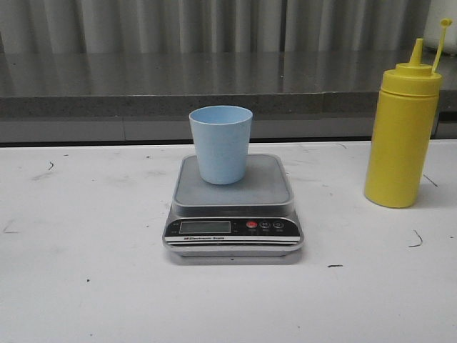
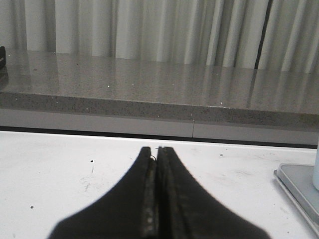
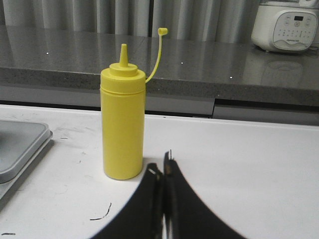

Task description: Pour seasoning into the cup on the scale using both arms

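Note:
The light blue cup stands upright on the steel platform of the silver scale at the table's middle. The yellow seasoning bottle stands upright at the right, its cap off and hanging on its tether. It also shows in the right wrist view, just ahead of my right gripper, which is shut and empty. My left gripper is shut and empty over bare table, with the scale's corner off to one side. Neither gripper shows in the front view.
A grey stone counter runs along the back behind the white table, with a curtain above it. A white rice cooker stands on the counter in the right wrist view.

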Controlling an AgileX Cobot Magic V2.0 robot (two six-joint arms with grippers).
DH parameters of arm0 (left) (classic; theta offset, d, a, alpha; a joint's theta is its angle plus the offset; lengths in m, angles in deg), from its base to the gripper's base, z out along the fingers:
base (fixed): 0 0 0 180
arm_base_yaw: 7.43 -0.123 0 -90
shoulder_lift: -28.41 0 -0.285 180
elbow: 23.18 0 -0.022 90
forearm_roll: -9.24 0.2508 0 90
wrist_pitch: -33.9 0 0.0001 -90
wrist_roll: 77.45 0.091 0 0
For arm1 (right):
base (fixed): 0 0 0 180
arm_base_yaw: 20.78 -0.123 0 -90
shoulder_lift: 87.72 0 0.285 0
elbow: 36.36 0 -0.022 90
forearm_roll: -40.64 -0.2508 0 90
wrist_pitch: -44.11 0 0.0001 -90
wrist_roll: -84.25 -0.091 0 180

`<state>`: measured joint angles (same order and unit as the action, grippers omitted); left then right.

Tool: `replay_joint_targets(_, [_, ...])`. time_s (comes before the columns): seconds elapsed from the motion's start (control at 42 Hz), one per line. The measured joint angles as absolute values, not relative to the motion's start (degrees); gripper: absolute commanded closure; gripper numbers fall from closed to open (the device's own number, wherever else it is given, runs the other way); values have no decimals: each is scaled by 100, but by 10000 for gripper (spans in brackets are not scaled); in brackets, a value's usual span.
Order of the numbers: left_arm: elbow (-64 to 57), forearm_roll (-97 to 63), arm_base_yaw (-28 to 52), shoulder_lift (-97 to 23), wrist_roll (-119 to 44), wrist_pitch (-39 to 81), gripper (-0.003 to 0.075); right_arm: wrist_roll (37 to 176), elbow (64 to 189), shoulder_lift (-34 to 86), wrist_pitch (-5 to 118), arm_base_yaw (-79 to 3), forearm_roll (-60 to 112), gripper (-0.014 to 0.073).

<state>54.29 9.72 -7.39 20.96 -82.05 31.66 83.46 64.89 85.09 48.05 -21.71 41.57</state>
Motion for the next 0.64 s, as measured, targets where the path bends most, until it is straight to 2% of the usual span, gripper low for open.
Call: replay_joint_targets(0.643, [5429,972,-739,2096,-8205,3166,740,8334,6489,8509,4856,-2171,4131,714])
